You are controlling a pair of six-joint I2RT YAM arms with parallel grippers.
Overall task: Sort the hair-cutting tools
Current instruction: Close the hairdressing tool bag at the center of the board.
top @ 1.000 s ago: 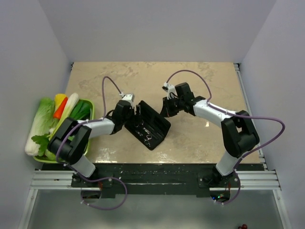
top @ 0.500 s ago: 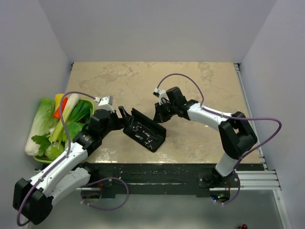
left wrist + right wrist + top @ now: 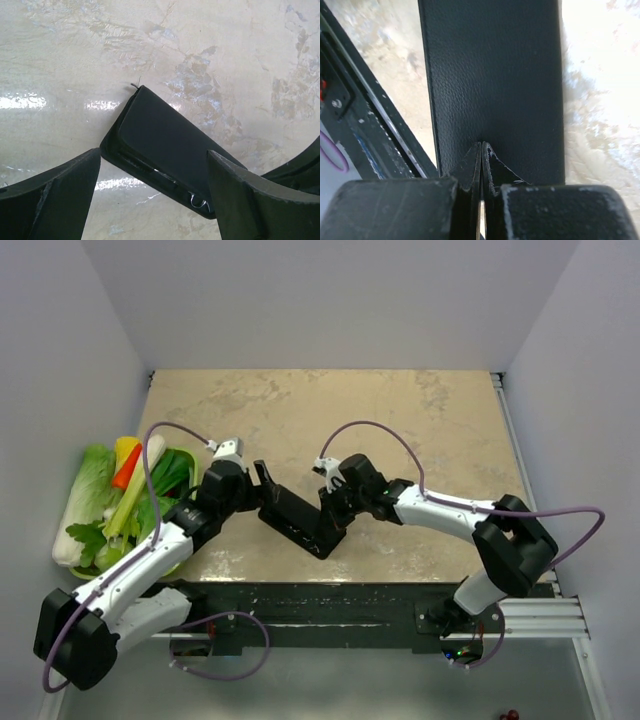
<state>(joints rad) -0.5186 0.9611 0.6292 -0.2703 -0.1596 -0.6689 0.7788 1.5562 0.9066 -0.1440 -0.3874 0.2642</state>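
Here, the left gripper (image 3: 153, 151) hangs with its fingers spread wide over the black case (image 3: 165, 135). The case lies folded over on the desk (image 3: 420, 410), near its middle. One ring of the scissors (image 3: 199, 202) peeks out at the case's edge. The right gripper (image 3: 481, 147), fingers pressed together, sets its tips against the case's flap.

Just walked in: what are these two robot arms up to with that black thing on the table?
They are working on a black fabric case lying near the front of the table. The right gripper is shut, its tips against the case's cover, which lies folded over the contents. The left gripper is open, a finger on either side of the case's other end, not gripping it. A silver scissor ring peeks out from under the cover.
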